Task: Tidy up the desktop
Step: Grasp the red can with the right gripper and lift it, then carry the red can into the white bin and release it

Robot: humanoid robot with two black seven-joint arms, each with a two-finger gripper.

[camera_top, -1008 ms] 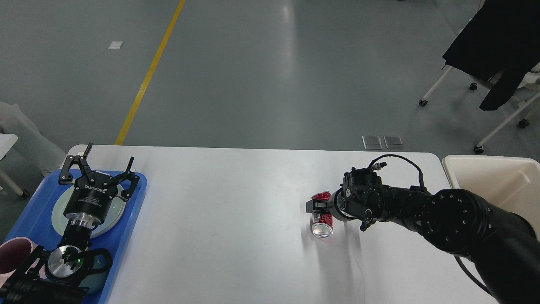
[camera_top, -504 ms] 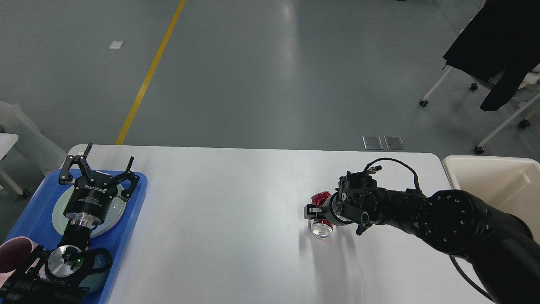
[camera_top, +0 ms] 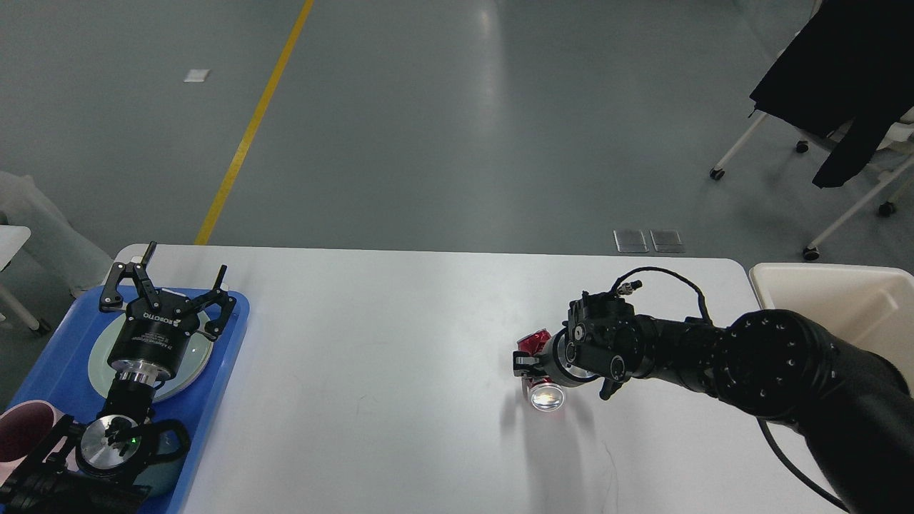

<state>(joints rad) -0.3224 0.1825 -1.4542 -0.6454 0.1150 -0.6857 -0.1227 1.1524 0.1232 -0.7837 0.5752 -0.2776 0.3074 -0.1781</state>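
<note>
While right gripper (camera_top: 527, 363) grasps red can (camera_top: 543, 389) mid-desktop (camera_top: 371, 371), left gripper (camera_top: 168, 289) spread over tray (camera_top: 64, 357).

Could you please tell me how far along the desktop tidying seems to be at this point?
Dishes already sit in the blue plastic tray, under the open left tool. In hand: the right tool is at the crushed red metal can on the large white desktop; its grip is unclear. Left: probably moving the can to the cream-coloured plastic bin.
</note>
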